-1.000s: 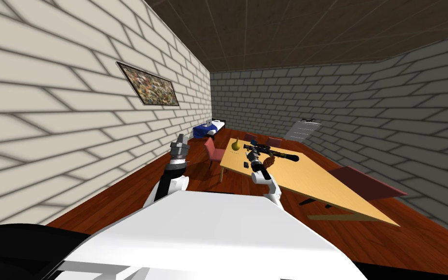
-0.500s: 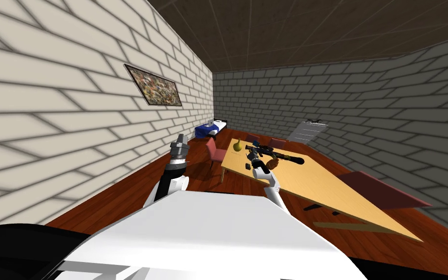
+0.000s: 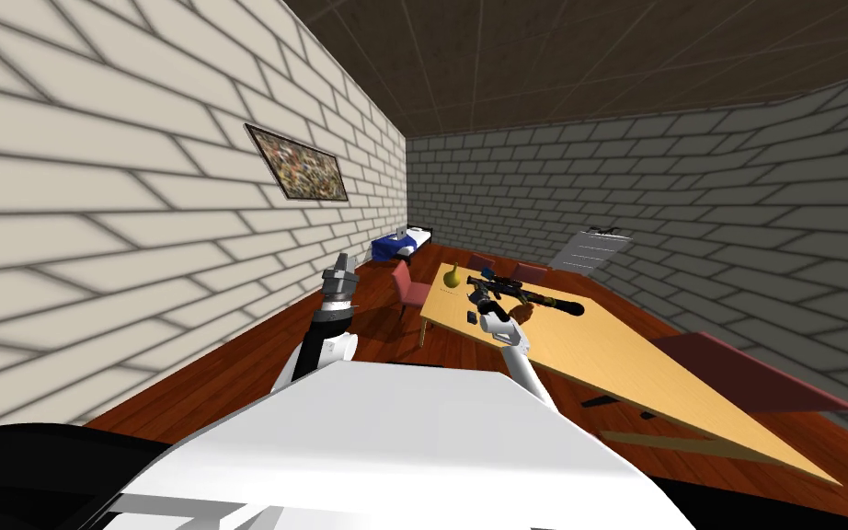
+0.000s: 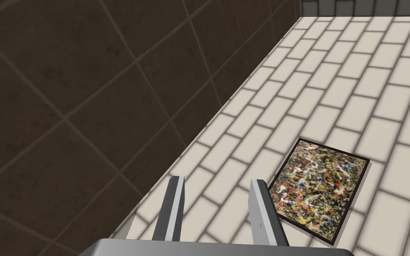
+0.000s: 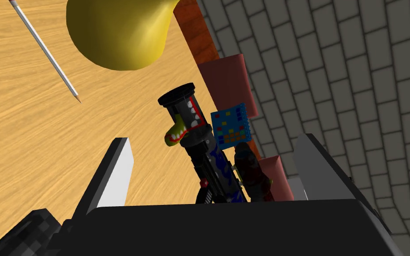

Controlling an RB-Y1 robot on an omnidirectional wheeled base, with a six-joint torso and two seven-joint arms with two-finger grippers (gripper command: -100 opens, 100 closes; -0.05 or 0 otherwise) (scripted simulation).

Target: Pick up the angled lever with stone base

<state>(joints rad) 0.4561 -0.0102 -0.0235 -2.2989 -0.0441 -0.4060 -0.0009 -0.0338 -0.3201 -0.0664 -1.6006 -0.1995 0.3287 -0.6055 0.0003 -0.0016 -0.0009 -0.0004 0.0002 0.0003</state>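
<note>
Two grippers, head view: left gripper (image 3: 343, 264) is held up beside the pale brick wall (image 3: 137, 230); right gripper (image 3: 480, 296) is lowered over the wooden table (image 3: 597, 354).
Lever, head view: angled lever (image 3: 471, 318) is taken to be the small dark block lying on the table, just beside the right gripper.
Clutter, head view: long dark tube (image 3: 542, 296) and yellow gourd (image 3: 452, 275) are set near it.
Left wrist view: fingers are seen parted, nothing between them.
Right wrist view, claw: jaws are spread wide, nothing is gripped; the tube is framed between them, not the lever.
Right wrist view, lever: blocky grey-speckled corner (image 5: 24, 231), stone-like, is seen outside one finger beside the gripper body; likely the lever's base.
Right wrist view, shapes: tube is round, glossy, painted with teeth, with a separate blue pixelled panel (image 5: 231, 126) beside it; gourd is smooth and bulbous; thin pencil (image 5: 44, 49) is laid on grained wood.
Risk: the tube may be clamped if the jaws are closed here; the lever may be knocked aside by a finger during re-centring; a hard small block may slip from thin blades.
</note>
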